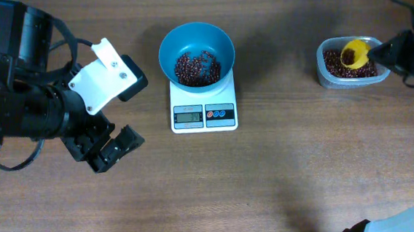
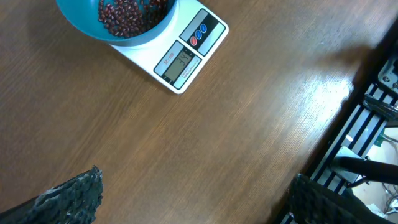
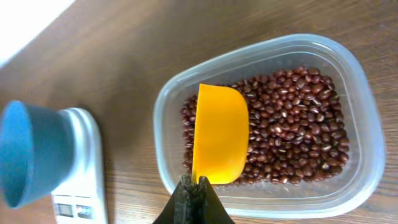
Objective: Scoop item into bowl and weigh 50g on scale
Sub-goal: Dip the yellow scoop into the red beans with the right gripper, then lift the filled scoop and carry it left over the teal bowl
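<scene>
From overhead, the round teal-blue plastic bowl [image 1: 169, 44] sits centred on the small white square kitchen scale [image 1: 203, 116], so whatever lands in it gets weighed. A heap of small dark red-brown beans [image 1: 198, 68] lies inside. The left gripper [image 1: 113, 150] rests well apart to the left, jaws spread wide and empty, clear of the pouring path. The right gripper [image 1: 378, 51] is at the clear rounded-rectangular plastic tub [image 1: 321, 65], the supply.

The left wrist view shows the scale's display, its digits too small to read, and bare brown wooden table [image 2: 217, 143].

In the right wrist view, closed fingers pinch the handle of a yellow plastic scoop [image 3: 221, 134] held over the tub's beans, probably to load another portion. Whether it touches them I cannot tell.
</scene>
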